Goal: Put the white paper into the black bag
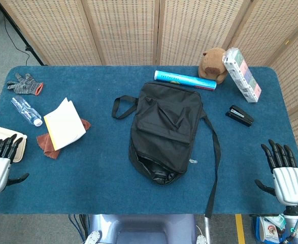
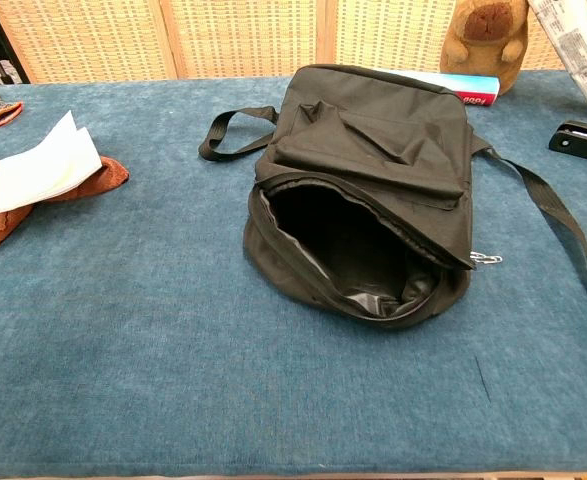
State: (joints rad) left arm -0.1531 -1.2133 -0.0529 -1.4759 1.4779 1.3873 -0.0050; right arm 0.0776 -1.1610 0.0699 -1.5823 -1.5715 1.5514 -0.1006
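The black bag [image 1: 166, 129] lies in the middle of the blue table, its mouth [image 2: 348, 245] gaping toward the near edge. The white paper [image 1: 64, 123] rests folded on a brown cloth [image 1: 47, 142] at the left; the chest view shows the paper [image 2: 38, 165] at its left edge. My left hand [image 1: 0, 165] hovers open at the near left corner, well short of the paper. My right hand [image 1: 286, 175] is open at the near right corner, away from the bag's long strap [image 1: 214, 168]. Neither hand appears in the chest view.
A grey glove [image 1: 23, 84] and a clear plastic bottle [image 1: 27, 112] lie far left, a beige tray [image 1: 9, 142] under my left hand. At the back stand a blue tube [image 1: 185, 80], a brown plush toy [image 1: 212, 64] and a white box [image 1: 242, 74]. A black stapler [image 1: 239, 116] sits right.
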